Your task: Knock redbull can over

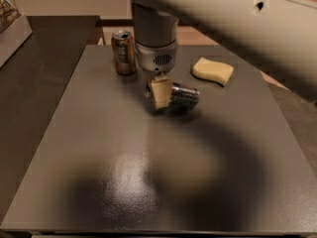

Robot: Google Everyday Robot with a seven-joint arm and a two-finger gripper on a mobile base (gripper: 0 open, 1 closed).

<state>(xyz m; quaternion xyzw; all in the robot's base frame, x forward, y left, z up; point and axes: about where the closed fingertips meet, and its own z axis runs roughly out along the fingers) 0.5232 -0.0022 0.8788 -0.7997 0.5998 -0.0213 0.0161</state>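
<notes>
The redbull can, slim and silver-grey, is sideways just above the dark table, its length running left to right. My gripper hangs from the grey wrist straight above the can's left end and touches or overlaps it. I cannot tell whether it holds the can. The arm crosses the top of the view and casts a wide shadow on the table in front of the can.
A brown-orange can stands upright at the back left, just left of my wrist. A pale yellow sponge lies at the back right. A lower dark counter runs along the left side.
</notes>
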